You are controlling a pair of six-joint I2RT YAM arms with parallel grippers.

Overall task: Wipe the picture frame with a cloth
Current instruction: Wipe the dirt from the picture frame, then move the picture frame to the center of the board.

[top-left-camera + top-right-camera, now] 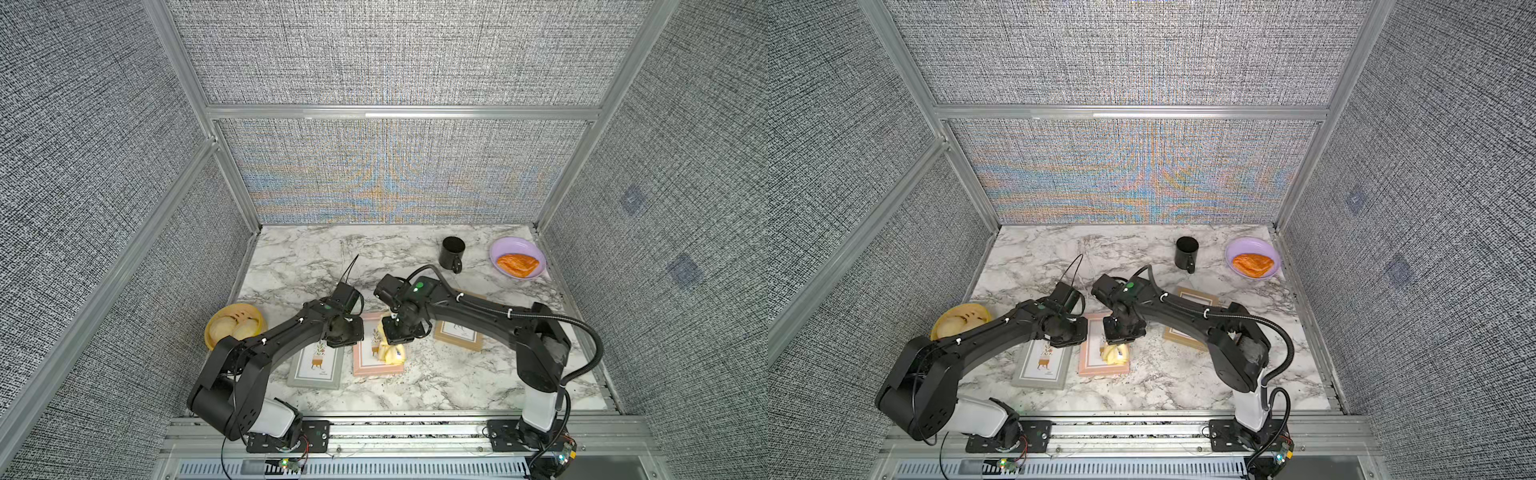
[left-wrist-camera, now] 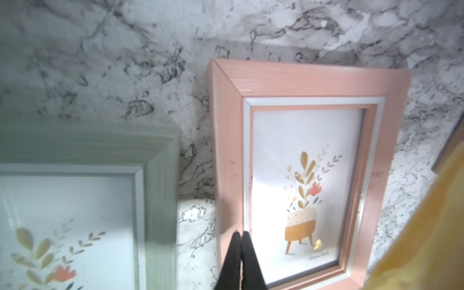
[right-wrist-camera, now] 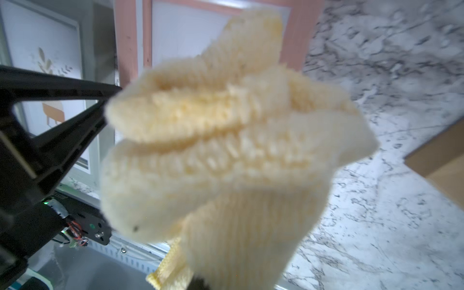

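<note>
Your right tool (image 1: 398, 332) is clamped on the soft pale-yellow fabric cloth (image 3: 226, 150), which hangs bunched over the pink rectangular picture frame (image 2: 308, 80) lying on the marble bench (image 1: 316, 257). Light and limp, it will likely fold and drag, so grip a thick bunch. Your left tool (image 2: 240, 235), pinched shut and empty, sits at the frame's edge.

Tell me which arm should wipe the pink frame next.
Right. The right gripper is shut on the bunched yellow cloth, which hangs over the pink frame. The left gripper is shut and empty, its tips by that frame's side rail, likely better for steadying.
</note>
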